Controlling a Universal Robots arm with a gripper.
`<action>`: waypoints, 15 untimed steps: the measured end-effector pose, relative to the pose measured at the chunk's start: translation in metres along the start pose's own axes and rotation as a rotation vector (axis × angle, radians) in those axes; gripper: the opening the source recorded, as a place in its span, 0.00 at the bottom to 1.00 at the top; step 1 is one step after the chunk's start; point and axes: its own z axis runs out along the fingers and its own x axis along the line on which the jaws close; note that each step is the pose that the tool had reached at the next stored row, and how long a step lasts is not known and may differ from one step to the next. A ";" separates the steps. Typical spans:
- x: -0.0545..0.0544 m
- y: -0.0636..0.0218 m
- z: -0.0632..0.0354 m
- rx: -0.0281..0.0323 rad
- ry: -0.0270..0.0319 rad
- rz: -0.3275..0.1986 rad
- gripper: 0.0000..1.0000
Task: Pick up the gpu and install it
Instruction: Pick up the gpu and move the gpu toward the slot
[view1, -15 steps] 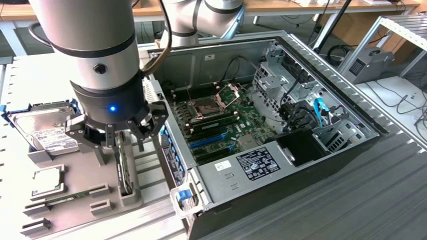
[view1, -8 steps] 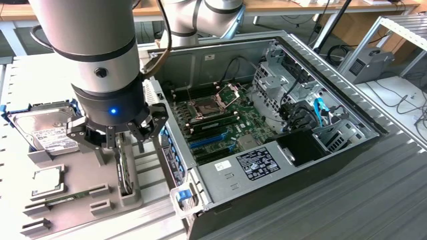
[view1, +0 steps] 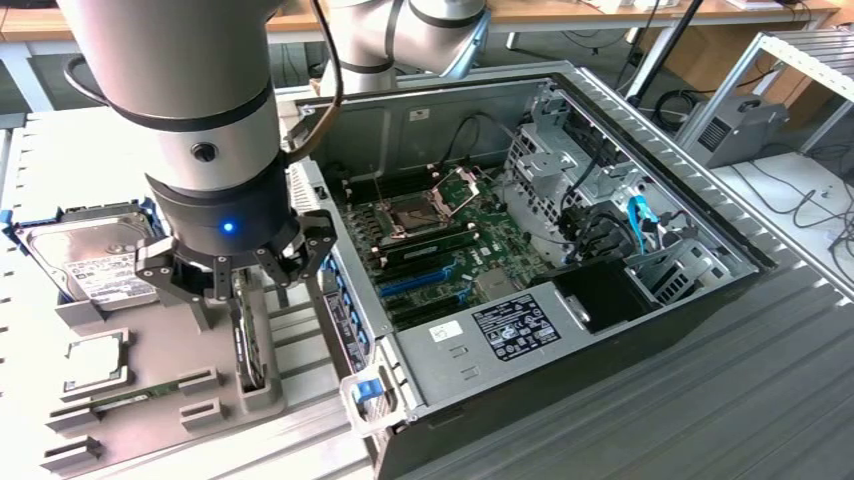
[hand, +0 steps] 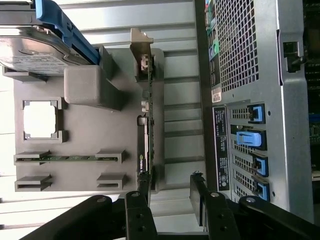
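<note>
**Open gripper over the gpu in its tray**

The gpu (hand: 145, 125) stands on edge in a slot of the grey fixture tray (hand: 85, 130), with its silver bracket at the end away from the gripper. A small green logo sits on the card's edge, too small to read.

The gripper (view1: 243, 290) hangs just above the card with its fingers spread wide and nothing in them. Whether a finger touches the card cannot be told.

The same tray holds a hard drive (view1: 100, 262) in a blue frame, its white label unreadable, a processor chip (view1: 96, 362) and a memory stick (hand: 70, 158).

Beside the tray lies the open computer case (view1: 587, 390). Inside it are the motherboard (view1: 441, 250) and a power supply label (view1: 514, 325) with fine, illegible print.
</note>
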 end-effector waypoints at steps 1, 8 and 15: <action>0.000 0.0000 0.0005 0.0000 0.0000 0.000 0.45; 0.000 -0.0002 0.0036 0.0000 0.0000 0.000 0.45; 0.001 -0.0012 0.0268 0.0000 0.0000 0.000 0.45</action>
